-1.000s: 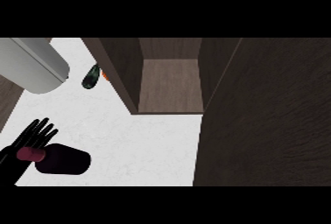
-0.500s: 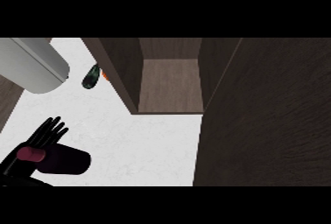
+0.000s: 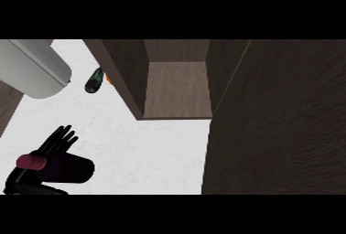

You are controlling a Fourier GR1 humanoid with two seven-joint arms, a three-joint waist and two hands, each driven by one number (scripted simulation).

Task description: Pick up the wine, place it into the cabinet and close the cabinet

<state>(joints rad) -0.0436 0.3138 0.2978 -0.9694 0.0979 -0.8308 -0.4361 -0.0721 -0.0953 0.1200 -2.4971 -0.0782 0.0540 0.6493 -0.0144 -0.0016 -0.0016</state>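
Wine bottle (image 3: 59, 168), dark with a reddish cap, stands at the lower left of the white bench (image 3: 155, 146), with the left hand (image 3: 57, 141) just behind it, fingers straight and spread rather than curled round it. Beyond stands the open cabinet (image 3: 177, 89), its door (image 3: 283, 123) swung out at right. A dark green, teardrop-shaped thing lies near a grey appliance (image 3: 34, 68).
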